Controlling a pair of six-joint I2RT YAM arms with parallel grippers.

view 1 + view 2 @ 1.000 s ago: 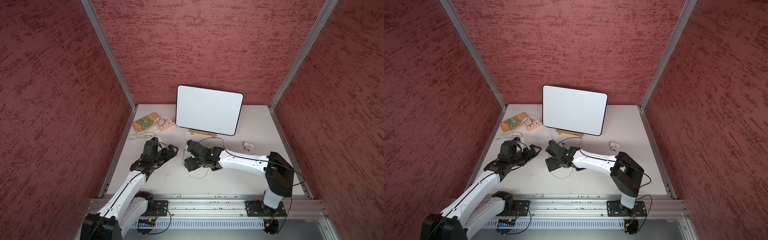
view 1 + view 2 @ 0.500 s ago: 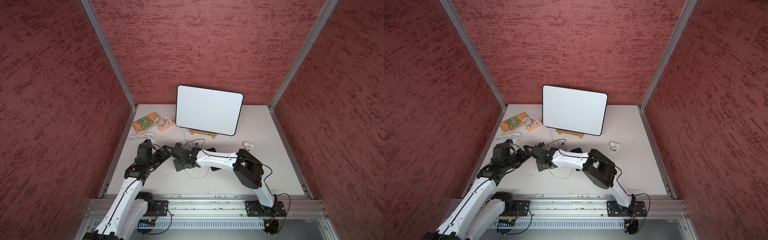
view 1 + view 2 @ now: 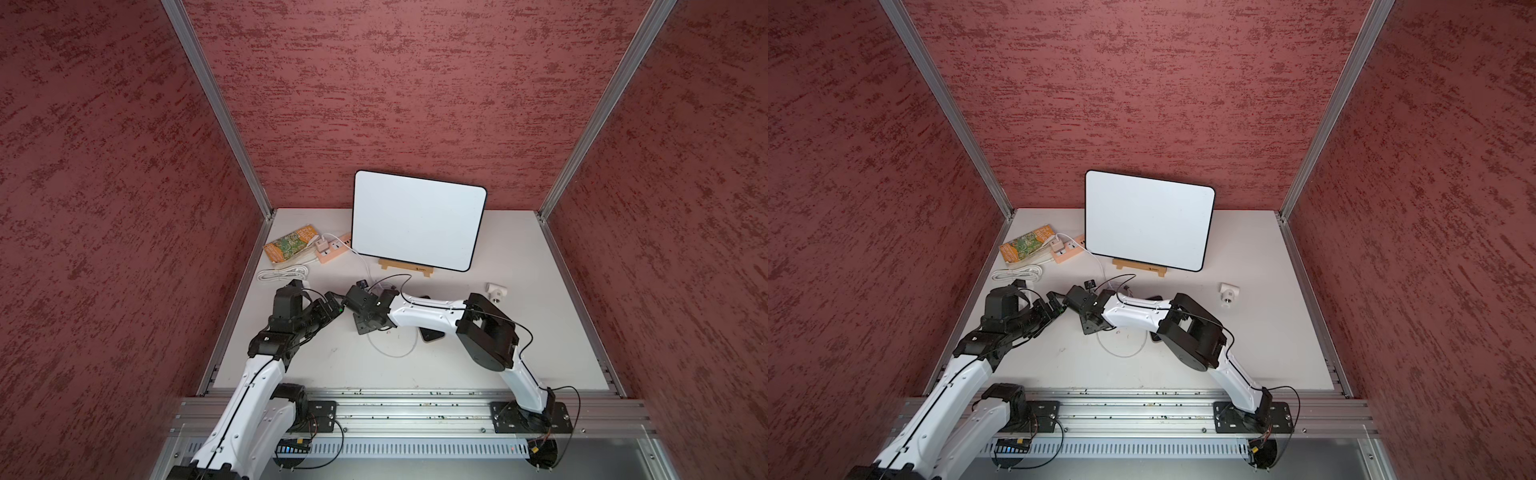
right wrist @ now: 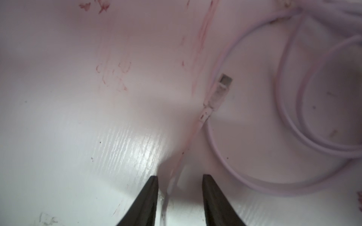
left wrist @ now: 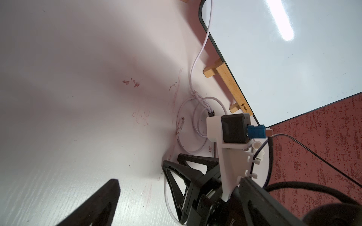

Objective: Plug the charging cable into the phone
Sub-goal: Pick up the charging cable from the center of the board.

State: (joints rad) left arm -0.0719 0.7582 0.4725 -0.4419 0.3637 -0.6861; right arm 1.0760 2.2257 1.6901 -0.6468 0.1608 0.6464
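You are looking down on a white table (image 3: 532, 353) walled in dark red. A whiteboard (image 3: 417, 220) is propped on a wooden stand (image 3: 406, 266) at the back. In both top views, the two arms meet just in front of the whiteboard's lower left corner.

Your right gripper (image 4: 180, 176) points down at the table there. In the right wrist view its two black fingers stand a narrow gap apart, straddling the charging cable (image 4: 205, 114). The cable runs between them with space on either side, so it is not pinched. Its plug tip (image 4: 225, 80) lies flat on the table just beyond the fingers. The rest of the cable curls in loose loops in front of the whiteboard's stand.

Your left gripper (image 3: 334, 303) hovers just beside the right one, spread wide and holding nothing.

The phone (image 3: 432, 334) lies flat in front of the whiteboard, mostly hidden under the right forearm, with its near end and a bit of its far end showing on either side. It is well apart from the plug tip.

Left of the whiteboard sit a peach power strip (image 3: 332, 249), a flat orange and green packet (image 3: 291, 245) and a coiled white cord (image 3: 282, 274). A small white adapter (image 3: 496, 291) sits off the whiteboard's lower right corner.
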